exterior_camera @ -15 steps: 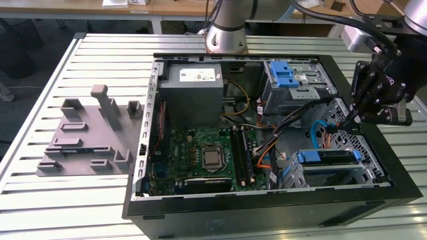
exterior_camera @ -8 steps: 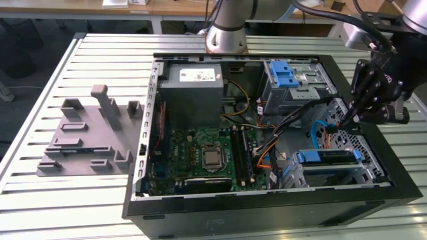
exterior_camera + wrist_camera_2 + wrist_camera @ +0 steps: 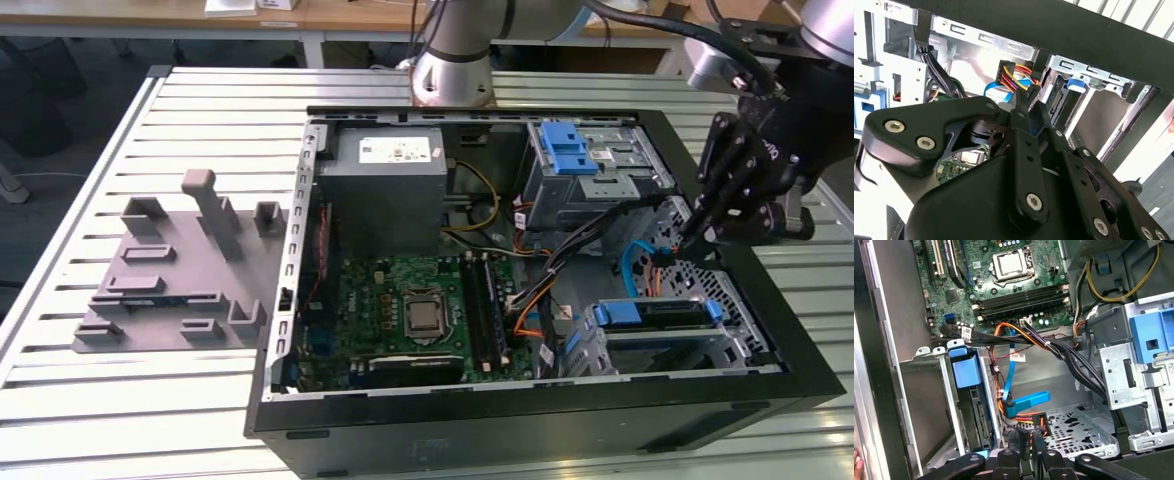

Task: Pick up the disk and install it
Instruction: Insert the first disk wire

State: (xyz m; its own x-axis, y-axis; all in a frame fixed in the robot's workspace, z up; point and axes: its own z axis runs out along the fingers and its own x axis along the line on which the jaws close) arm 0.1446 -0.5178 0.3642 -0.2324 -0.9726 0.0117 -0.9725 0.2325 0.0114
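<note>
A: Where's the gripper (image 3: 687, 243)?

B: Exterior view, about 3 o'clock of the open computer case (image 3: 747, 395), hanging over the perforated floor by the case's wall on the exterior view's right. Fingertips point down into the case. In the first wrist view the gripper (image 3: 1026, 436) has its two slim fingers close together, and there is barely a gap between them in the second wrist view (image 3: 1026, 100).

A: Holding anything?

B: Nothing I can make out between the tips. They sit just beside a bundle of cables (image 3: 1024, 415), blue, orange and black, but I can't tell whether they touch or pinch a connector; the angle is poor there.

A: And the disk?

B: The disk (image 3: 650, 313) sits in the lower drive cage (image 3: 727, 345), roughly 5 o'clock in the case, blue rails at its ends. In the first wrist view it stands on edge in that cage, blue tab (image 3: 965, 371) uppermost. It is near the fingertips, apart from them.

A: Other landmarks?

B: Motherboard (image 3: 400, 320) at 7 o'clock, grey power supply (image 3: 387, 190) at 11 o'clock, a blue latch (image 3: 574, 152) on the upper bay at 1 o'clock. A grey fixture (image 3: 174, 275) lies on the slatted table (image 3: 80, 390), 9 o'clock of the case.
</note>
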